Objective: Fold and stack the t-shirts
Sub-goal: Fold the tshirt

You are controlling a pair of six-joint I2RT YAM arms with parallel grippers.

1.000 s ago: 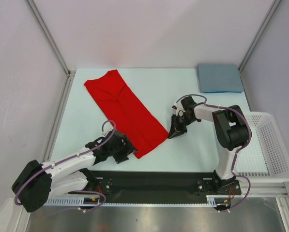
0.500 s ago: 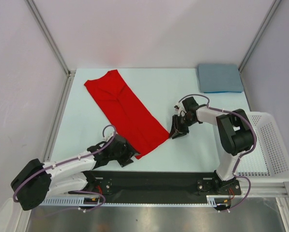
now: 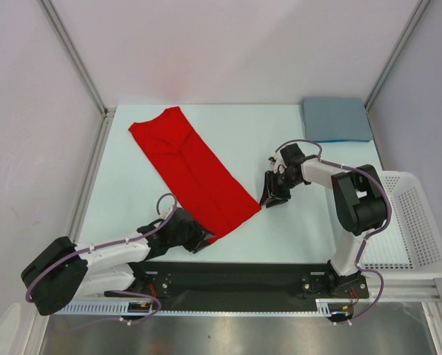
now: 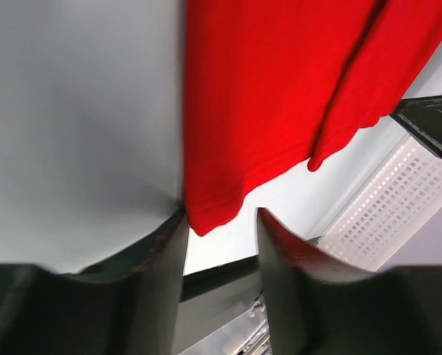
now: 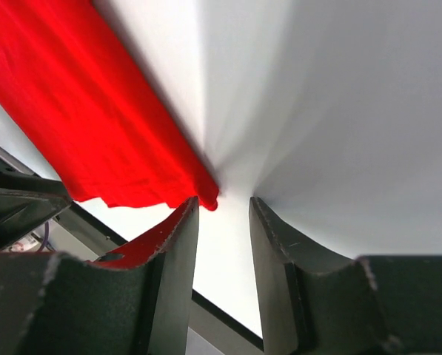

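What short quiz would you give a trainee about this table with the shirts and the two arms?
1. True or false: the blue t-shirt lies inside the basket.
2. The left gripper and right gripper both sit at which part of the red t-shirt? A: the end nearest the arms' bases. B: the far end. C: the middle.
3. How many t-shirts lie on the table?
Key: 1 false; 2 A; 3 two.
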